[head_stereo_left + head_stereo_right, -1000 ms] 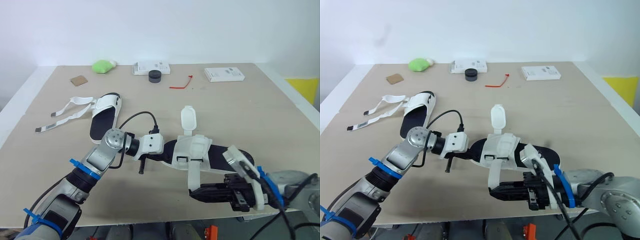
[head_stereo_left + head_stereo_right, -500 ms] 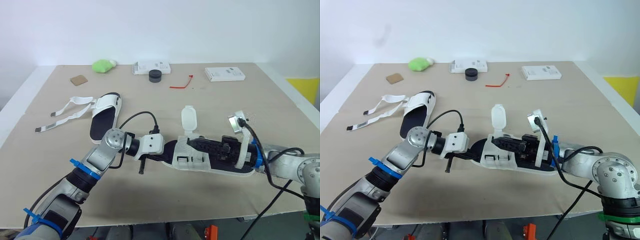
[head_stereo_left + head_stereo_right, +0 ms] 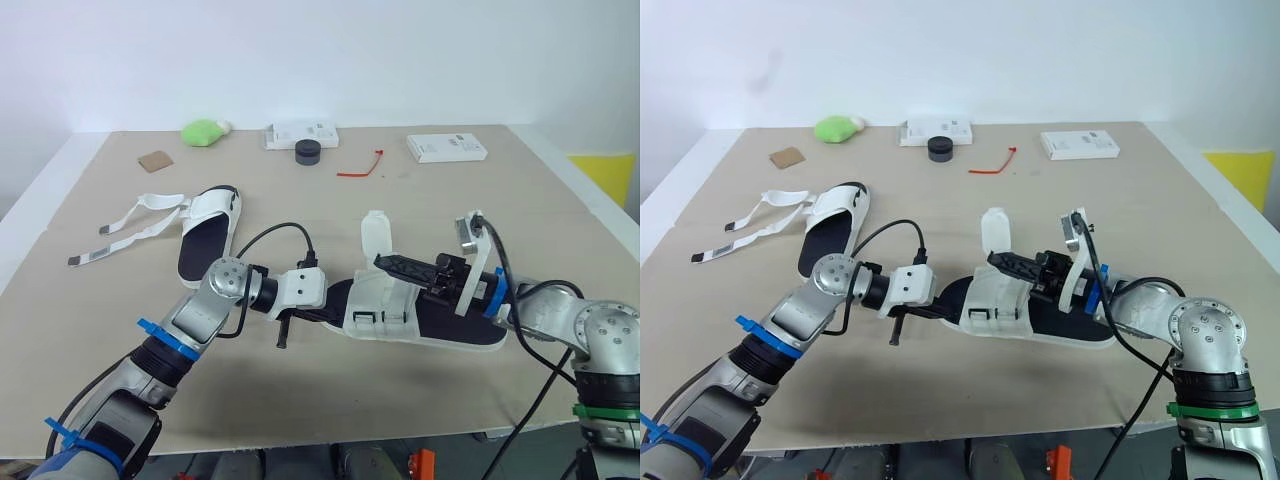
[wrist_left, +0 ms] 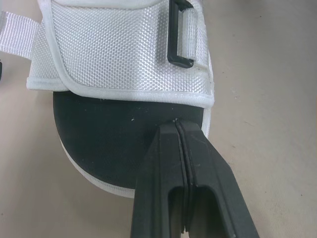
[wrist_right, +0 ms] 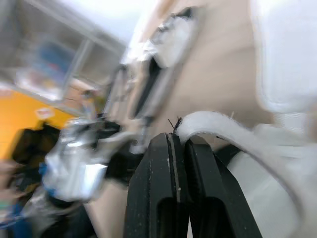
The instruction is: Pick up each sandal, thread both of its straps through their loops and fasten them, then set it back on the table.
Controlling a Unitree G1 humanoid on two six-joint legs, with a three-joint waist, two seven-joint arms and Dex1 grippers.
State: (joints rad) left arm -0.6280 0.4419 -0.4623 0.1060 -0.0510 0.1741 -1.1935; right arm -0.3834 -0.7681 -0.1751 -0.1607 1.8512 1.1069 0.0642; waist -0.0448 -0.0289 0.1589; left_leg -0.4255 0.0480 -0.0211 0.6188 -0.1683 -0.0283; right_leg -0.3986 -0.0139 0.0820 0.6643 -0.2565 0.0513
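Table (image 3: 500, 220), sandal (image 3: 380, 305) between left hand (image 4: 176, 124) and right hand (image 5: 174, 138)

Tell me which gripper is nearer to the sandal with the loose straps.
Left. The left gripper sits at the end of the near sandal closest to the loose-strapped sandal; the right gripper holds a strap above that sandal's middle, farther off.
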